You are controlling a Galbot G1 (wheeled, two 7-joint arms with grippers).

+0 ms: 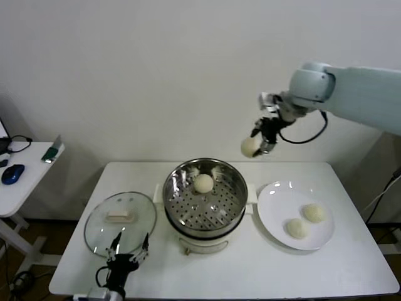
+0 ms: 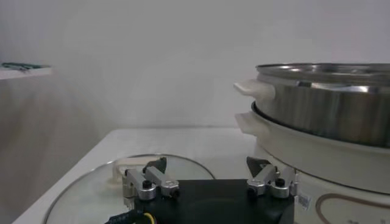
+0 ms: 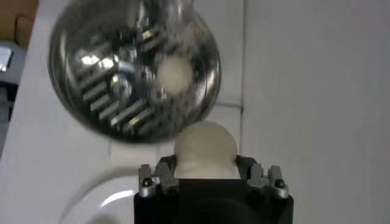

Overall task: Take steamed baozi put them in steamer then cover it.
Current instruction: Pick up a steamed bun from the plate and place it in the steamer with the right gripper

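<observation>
Right gripper [image 1: 258,147] high above the bench [image 1: 250,269], clamped on a baozi [image 1: 249,147]; one bun [image 1: 203,183] in the steamer [image 1: 205,194], two on the plate [image 1: 276,194]. Left gripper [image 1: 127,249] low at the bench's front edge, fingers spread, empty, by the cover [image 1: 120,216].

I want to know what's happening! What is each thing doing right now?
steamer: open, one bun inside.
cover: off, flat on the table.
right gripper: raised, shut on a bun.
left gripper: open, low by the cover.
plate: two buns on it.
</observation>
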